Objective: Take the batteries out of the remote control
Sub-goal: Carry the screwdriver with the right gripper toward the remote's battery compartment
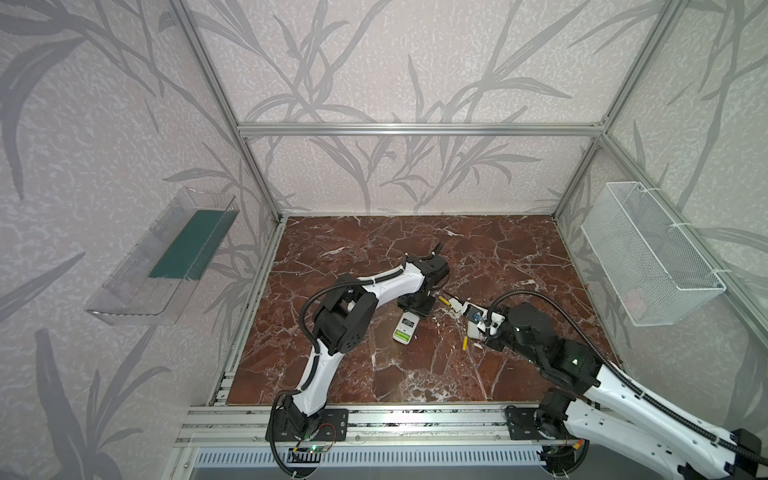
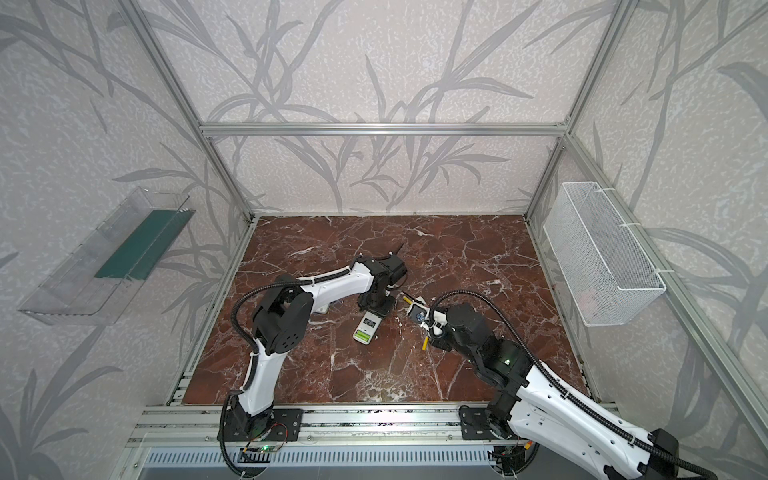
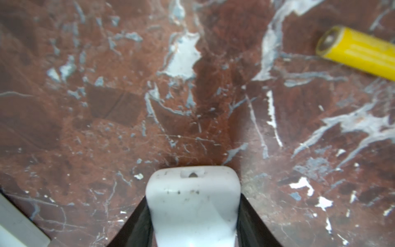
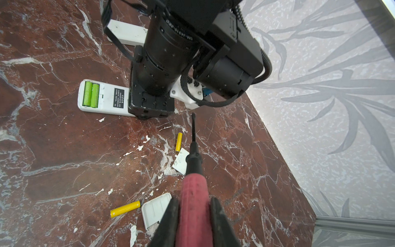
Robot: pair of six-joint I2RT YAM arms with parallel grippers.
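Note:
The white remote control lies back-up on the marble with its compartment open and two lime green batteries side by side in it; both top views show it. My left gripper is shut on its far end, one black finger on each side. Two yellow batteries lie loose on the marble to the right of the remote control, one also in the left wrist view. My right gripper is shut on a pink-red screwdriver handle, with the dark shaft pointing toward the left gripper.
Two small white plastic covers lie near the yellow cells. A second white remote sits partly under the left arm. A wire basket hangs on the right wall and a clear tray on the left wall.

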